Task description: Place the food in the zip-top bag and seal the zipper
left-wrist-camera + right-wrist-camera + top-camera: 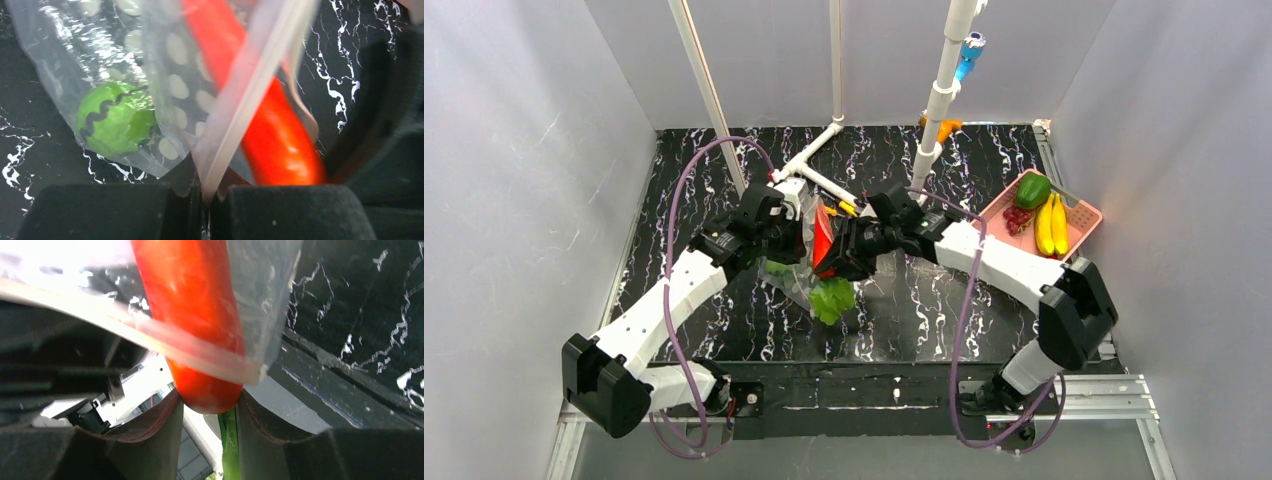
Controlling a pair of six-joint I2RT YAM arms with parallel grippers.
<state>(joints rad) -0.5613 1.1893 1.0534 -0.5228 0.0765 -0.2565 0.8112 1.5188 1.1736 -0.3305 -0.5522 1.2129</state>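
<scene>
A: Left gripper [205,200] status?
B: Clenched on the mouth edge of the clear, white-dotted floppy plastic zip-top bag [100,60], over the middle of the tabletop [924,300]. A green round glossy toy [112,120] lies inside.
A: Right gripper [207,410]?
B: Grasping the long red glossy plastic pepper [195,315], its far end inside the bag.

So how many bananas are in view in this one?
2. The first banana and second banana lie side by side in the pink basket at the table's right, beside the grapes. None shows in the bag, but its contents are partly hidden.
</scene>
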